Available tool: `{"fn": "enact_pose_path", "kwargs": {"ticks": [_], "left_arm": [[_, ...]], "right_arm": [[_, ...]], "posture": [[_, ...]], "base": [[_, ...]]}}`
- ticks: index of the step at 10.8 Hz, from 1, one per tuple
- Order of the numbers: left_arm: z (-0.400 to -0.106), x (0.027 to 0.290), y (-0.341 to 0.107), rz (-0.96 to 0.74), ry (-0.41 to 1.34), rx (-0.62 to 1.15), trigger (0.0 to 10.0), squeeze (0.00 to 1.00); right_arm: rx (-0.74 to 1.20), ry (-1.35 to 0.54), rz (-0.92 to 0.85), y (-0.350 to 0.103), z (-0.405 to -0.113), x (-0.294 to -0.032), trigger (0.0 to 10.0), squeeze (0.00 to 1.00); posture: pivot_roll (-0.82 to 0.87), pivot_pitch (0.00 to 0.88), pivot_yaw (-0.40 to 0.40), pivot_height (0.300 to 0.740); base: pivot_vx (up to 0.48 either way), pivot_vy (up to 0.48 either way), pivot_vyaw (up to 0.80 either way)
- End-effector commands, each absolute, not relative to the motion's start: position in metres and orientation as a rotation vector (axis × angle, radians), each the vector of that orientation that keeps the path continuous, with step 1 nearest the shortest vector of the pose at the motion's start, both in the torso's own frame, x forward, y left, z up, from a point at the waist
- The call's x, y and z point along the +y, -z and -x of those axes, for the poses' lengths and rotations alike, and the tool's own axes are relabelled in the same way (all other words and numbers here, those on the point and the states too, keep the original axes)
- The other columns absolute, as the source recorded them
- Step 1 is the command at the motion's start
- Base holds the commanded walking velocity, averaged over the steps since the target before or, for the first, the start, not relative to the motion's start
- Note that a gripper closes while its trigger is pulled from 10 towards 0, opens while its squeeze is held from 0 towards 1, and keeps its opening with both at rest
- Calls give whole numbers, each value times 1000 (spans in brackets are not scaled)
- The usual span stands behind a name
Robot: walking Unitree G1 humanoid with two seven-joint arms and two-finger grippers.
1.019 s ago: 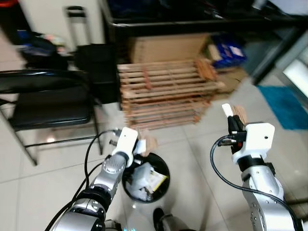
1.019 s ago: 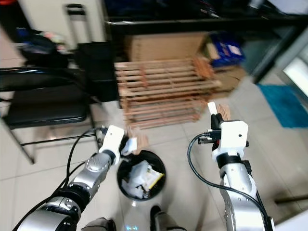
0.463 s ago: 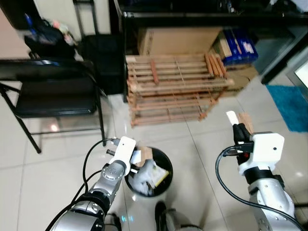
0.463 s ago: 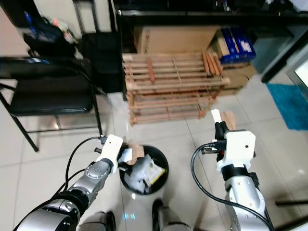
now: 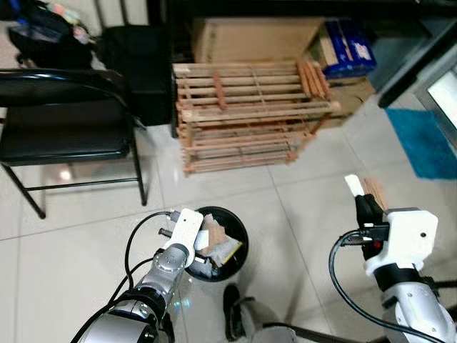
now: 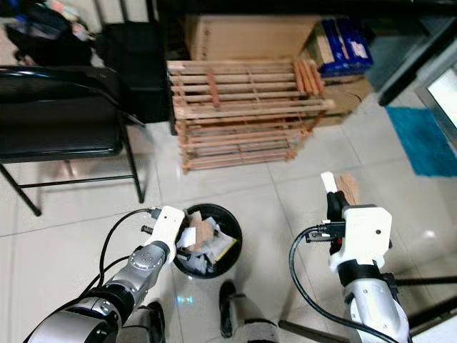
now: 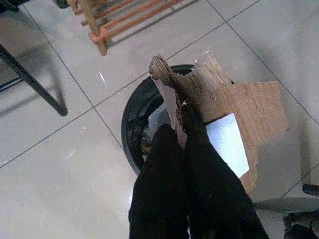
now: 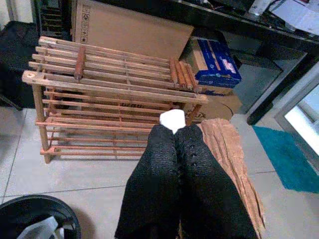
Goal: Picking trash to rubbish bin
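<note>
Since a second ago our left claw (image 7: 182, 112), clamping torn cardboard (image 7: 234, 124), is now hanging over the rubbish bin (image 5: 232, 221); the wide piece risks catching its rim. Right claw (image 8: 174, 130) is gripping another scrap (image 8: 230, 159).

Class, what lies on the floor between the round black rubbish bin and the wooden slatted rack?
Bare pale floor tiles separate the round black rubbish bin from the wooden slatted rack, as the eye views show.

Even indoor light, mostly sharp frames.
Pale glare lay on the floor tiles (image 5: 64, 175); the chair (image 5: 64, 128) cast soft shadows.
</note>
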State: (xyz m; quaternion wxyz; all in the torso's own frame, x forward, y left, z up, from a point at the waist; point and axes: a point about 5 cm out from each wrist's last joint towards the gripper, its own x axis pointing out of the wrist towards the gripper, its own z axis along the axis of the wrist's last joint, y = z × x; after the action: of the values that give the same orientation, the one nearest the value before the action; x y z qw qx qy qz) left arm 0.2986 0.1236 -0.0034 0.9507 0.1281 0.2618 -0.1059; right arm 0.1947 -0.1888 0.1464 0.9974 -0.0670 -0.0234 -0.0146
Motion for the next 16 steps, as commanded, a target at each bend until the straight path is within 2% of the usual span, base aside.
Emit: {"fn": "enact_pose_path", "kwargs": {"ticks": [1,4,5,6,13,16], "left_arm": [[-298,118,4,-258,215,535,10000,0],[-308,122,-6,-264,184,496,10000,0],[-311,123,-9,-261,173,478,10000,643],[-313,124,-12,-251,164,466,10000,1000],[-316,122,-15,-237,156,445,10000,1000],[-323,133,-24,-249,91,388,10000,1000]], "right_arm": [[-34,66,160,-150,-188,-198,10000,0],[-16,76,171,-152,-180,-200,10000,0],[-13,77,171,-153,-180,-200,10000,0],[-16,79,172,-155,-181,-200,10000,0],[-14,80,180,-157,-181,-201,10000,0],[-32,38,163,-153,-199,-196,10000,0]], "posture": [[-122,325,-172,740],[-145,344,-184,740],[-148,344,-183,740],[-148,344,-183,740],[-152,332,-180,740],[-52,303,-169,740]], "base": [[0,0,0],[0,0,0],[0,0,0],[0,0,0],[0,0,0],[0,0,0]]}}
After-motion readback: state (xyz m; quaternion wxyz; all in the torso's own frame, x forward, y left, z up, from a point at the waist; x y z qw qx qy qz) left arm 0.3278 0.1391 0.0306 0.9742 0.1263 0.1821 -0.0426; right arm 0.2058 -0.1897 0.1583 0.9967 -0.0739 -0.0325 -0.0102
